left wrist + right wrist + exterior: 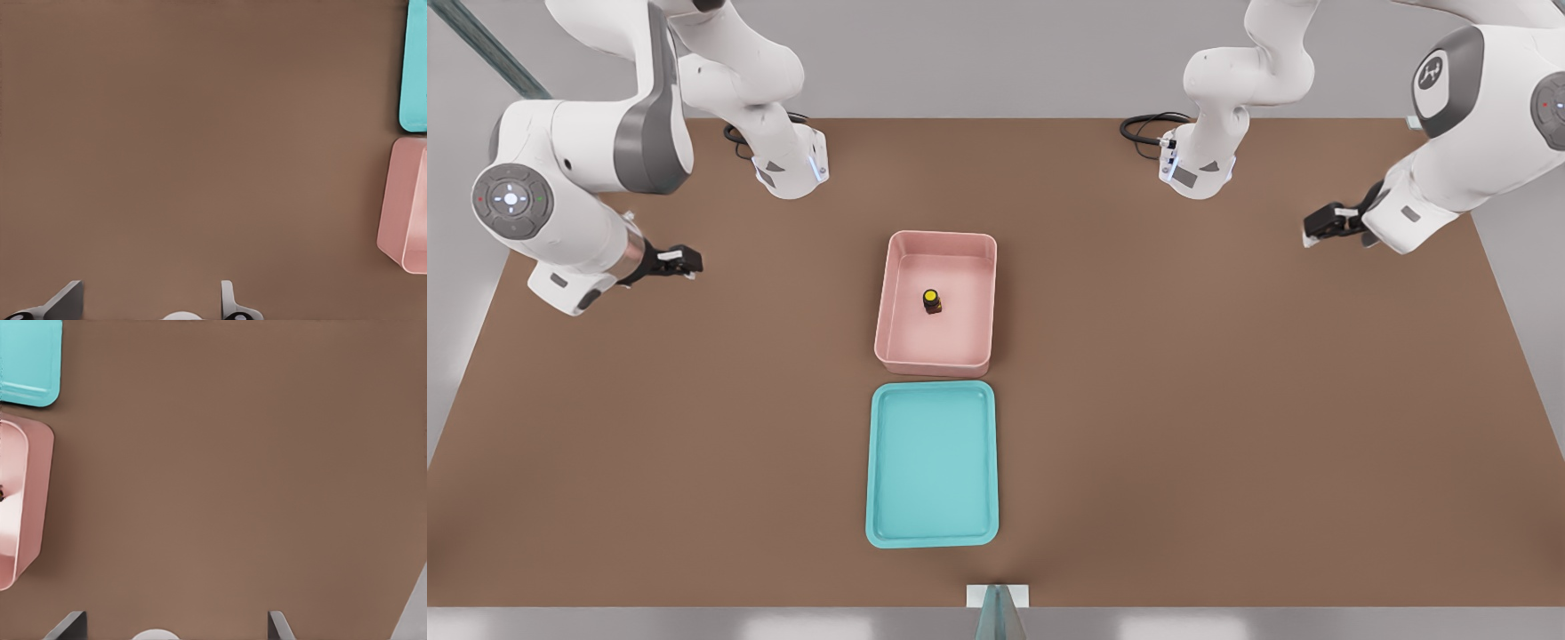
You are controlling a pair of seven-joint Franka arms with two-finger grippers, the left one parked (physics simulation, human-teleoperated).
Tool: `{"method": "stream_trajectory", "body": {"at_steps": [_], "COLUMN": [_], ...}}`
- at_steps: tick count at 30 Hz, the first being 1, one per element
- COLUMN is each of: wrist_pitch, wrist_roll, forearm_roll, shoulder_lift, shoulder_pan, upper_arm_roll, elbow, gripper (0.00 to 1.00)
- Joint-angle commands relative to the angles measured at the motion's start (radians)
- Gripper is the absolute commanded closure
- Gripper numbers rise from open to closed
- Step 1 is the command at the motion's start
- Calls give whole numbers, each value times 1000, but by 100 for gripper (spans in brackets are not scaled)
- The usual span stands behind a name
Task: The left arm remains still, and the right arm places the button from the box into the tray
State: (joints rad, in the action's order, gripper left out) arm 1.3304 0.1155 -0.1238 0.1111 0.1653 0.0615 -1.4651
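At the front view's left the right arm's gripper [685, 262] is hanging over bare table [1227, 400] with fingers [67, 625] spread open, well apart from the box [935, 360]. One button [932, 301] is standing upright inside that single box, and one tray [932, 533] is lying just beside it. Being tiny and ringed by deep walls, the button is risking a tip or a slip if the fingers clip the rim.

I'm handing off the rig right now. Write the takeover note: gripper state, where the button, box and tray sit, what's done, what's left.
Gripper: open, empty, hovering over bare table at the front view's left, well away from the box.
Button: upright on the floor of the pink box, near its middle.
Tray: turquoise, holds nothing, just in front of the box with a narrow gap.
Done: nothing yet.
Left: reach into the box, grasp the button, lift it over the wall, set it in the tray.
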Motion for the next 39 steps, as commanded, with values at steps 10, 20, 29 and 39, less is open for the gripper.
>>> {"method": "stream_trajectory", "body": {"at_steps": [10,20,29,39], "wrist_pitch": [608,894,929,975], "wrist_roll": [-369,-735,-726,-743], "forearm_roll": [98,-80,-165,-244], "shoulder_lift": [56,320,348,430], "shoulder_pan": [33,201,178,184], "upper_arm_roll": [-453,-529,-528,-520], "elbow": [-478,-501,-569,-572], "gripper": [0,0,0,0]}}
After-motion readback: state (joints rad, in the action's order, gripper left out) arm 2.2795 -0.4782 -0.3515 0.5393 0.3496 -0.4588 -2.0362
